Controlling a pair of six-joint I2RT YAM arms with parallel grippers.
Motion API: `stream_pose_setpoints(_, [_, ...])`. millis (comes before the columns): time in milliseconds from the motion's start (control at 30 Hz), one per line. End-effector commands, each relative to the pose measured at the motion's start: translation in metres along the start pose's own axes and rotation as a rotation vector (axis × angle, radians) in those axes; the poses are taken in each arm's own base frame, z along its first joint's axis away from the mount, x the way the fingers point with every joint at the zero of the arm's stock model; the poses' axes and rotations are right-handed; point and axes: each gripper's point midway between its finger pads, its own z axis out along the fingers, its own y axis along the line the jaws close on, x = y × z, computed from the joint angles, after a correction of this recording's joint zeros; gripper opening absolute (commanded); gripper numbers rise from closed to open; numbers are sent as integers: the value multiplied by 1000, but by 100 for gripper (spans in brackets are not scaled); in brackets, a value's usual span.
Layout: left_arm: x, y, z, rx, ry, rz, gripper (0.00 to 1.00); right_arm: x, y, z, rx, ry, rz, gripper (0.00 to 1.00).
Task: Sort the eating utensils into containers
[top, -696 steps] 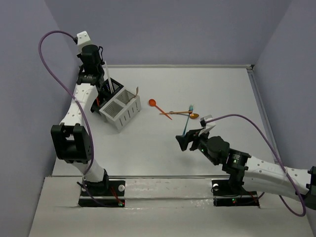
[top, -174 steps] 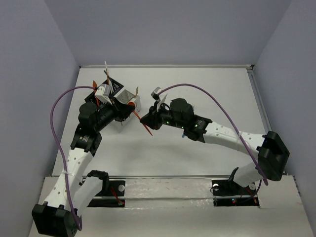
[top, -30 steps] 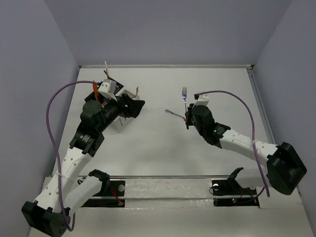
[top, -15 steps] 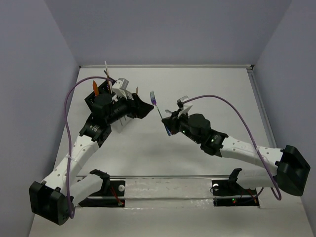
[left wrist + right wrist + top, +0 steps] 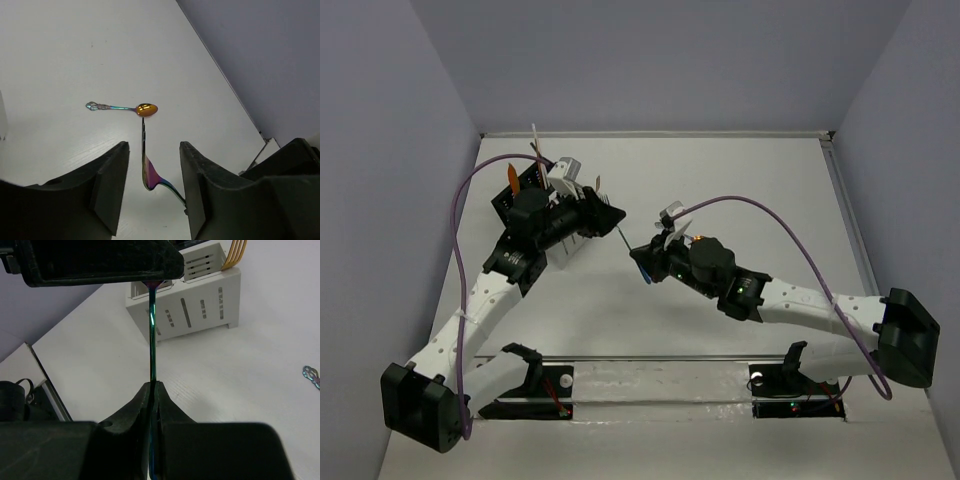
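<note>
Fork [image 5: 152, 340], iridescent teal to purple, is held in the air above the table [image 5: 740, 180], between the two arms. Right gripper [image 5: 152, 386]: both fingers are pressed together on the handle, pinching it, and the fork runs straight away from them toward the left gripper [image 5: 152, 150]. Left gripper: fingers are spread wide, with the head end of the fork standing in the gap between them, seen edge-on in the left wrist view. Clear space shows on both sides of the fork there, nearer the left finger than the right. The right wrist view shows the fork's far end passing under the dark body of the left gripper; whether it touches there cannot be told. White caddy [image 5: 210, 305] stands upright on the table just behind the left gripper, with slotted sides, and the prongs of a gold utensil [image 5: 234, 252] stick up out of it. Black caddy [image 5: 501, 200] sits beside the white one on its far-left side, largely hidden by the left arm. An orange utensil [image 5: 510, 176] and a white stick [image 5: 533, 136] rise from that corner. Spoon [image 5: 122, 107], with a gold bowl and an ornate iridescent handle, lies flat on the table beyond the fork, apart from both grippers.
</note>
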Motion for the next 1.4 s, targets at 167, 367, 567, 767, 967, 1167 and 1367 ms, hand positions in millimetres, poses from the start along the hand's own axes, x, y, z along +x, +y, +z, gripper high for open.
stream_pose_setpoints(167, [-11, 1, 0, -23, -45, 24, 6, -40, 21, 1, -48, -124, 7, 7])
stream_pose_setpoints(367, [-22, 9, -6, -85, -86, 51, 6, -39, 19, -6, -44, -125, 27, 44])
stream_pose_setpoints(567, [-40, 22, -15, -175, -150, 76, 6, -46, 17, -30, -57, -146, 41, 72])
stream_pose_setpoints(767, [-78, 46, -33, -325, -256, 88, 6, -37, -6, -64, 2, -156, 48, 80])
stream_pose_setpoints(967, [-141, 64, -72, -546, -488, 108, 6, -17, -36, -89, 103, -159, 53, 81])
stream_pose_setpoints(1167, [-184, 90, -83, -762, -591, 178, 6, -11, -45, -103, 128, -154, 66, 81])
stream_pose_setpoints(1367, [-197, 120, -63, -890, -565, 253, 6, -9, -51, -119, 136, -157, 79, 80])
